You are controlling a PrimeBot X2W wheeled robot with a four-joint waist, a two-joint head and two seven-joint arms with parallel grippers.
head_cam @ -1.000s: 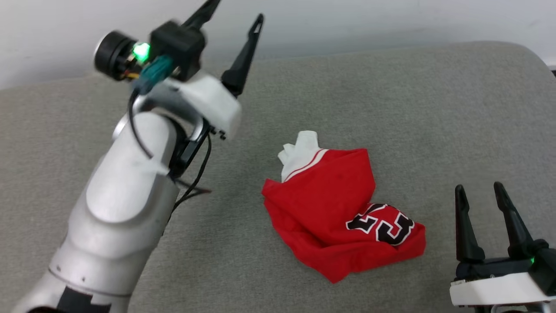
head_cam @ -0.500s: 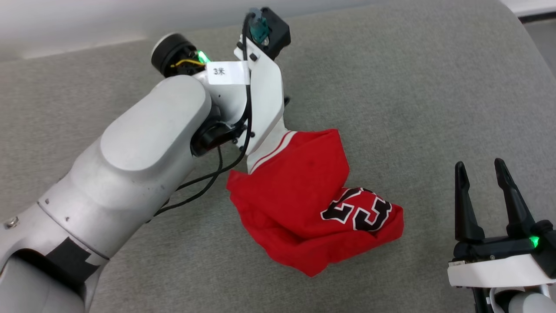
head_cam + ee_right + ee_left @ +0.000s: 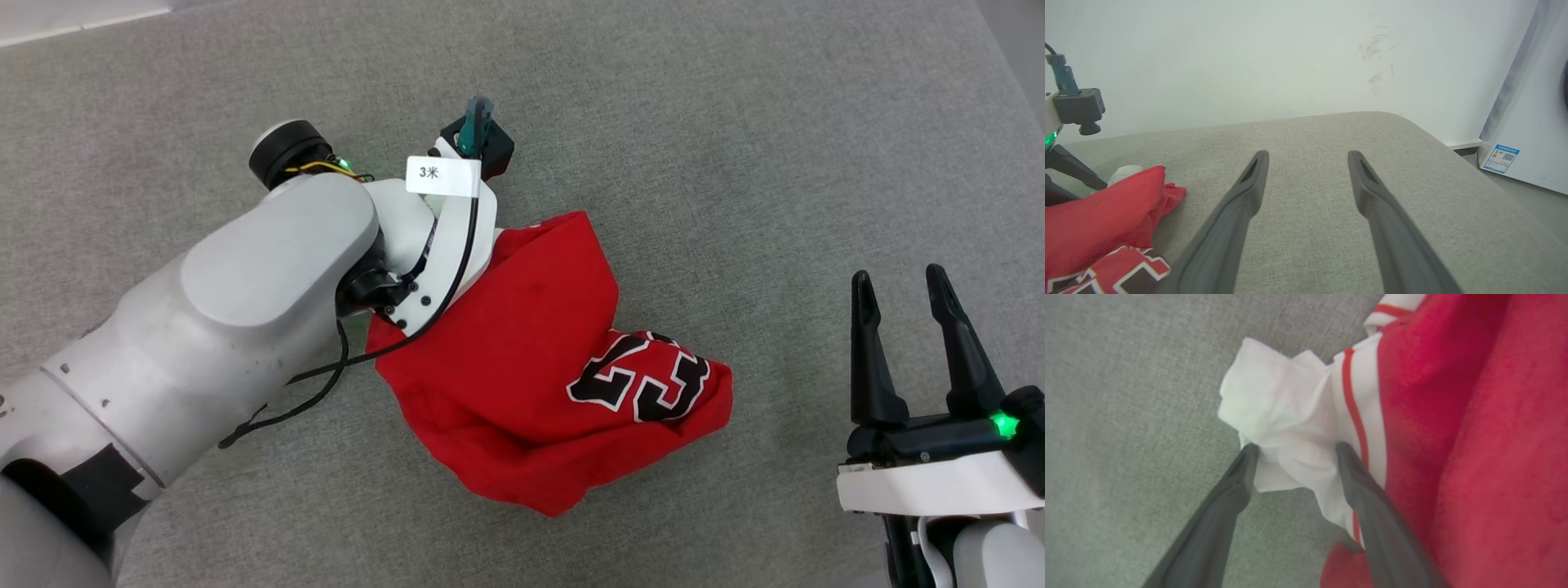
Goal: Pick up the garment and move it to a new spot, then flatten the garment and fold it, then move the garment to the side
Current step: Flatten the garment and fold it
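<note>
Across the head view, the shirt [image 3: 506, 384] lies crumpled in a heap in the middle of the grey cushion [image 3: 735, 122]. It is mostly red, with a black, white-outlined "23" [image 3: 641, 384] on its right-hand fold. The left arm [image 3: 269, 278] reaches over the shirt's upper left edge, its wrist covering that corner of the cloth. The right gripper [image 3: 896, 276] sits at the lower right, well apart from the shirt, its two fingers spread and nothing between them.

Seen from the left wrist, the left gripper [image 3: 1296, 446] is spread wide over a bunched white sleeve [image 3: 1274, 400], with both fingertips touching the cloth, one on either side. A red-and-white striped trim [image 3: 1349, 396] joins the sleeve to the red body, which runs down the right side. Grey cushion shows on the left.

From the right wrist, the right fingers stand apart above bare cushion. The red heap lies at the lower left, a bit of black-and-white lettering at the bottom corner. A pale wall [image 3: 1249, 61] rises behind.
</note>
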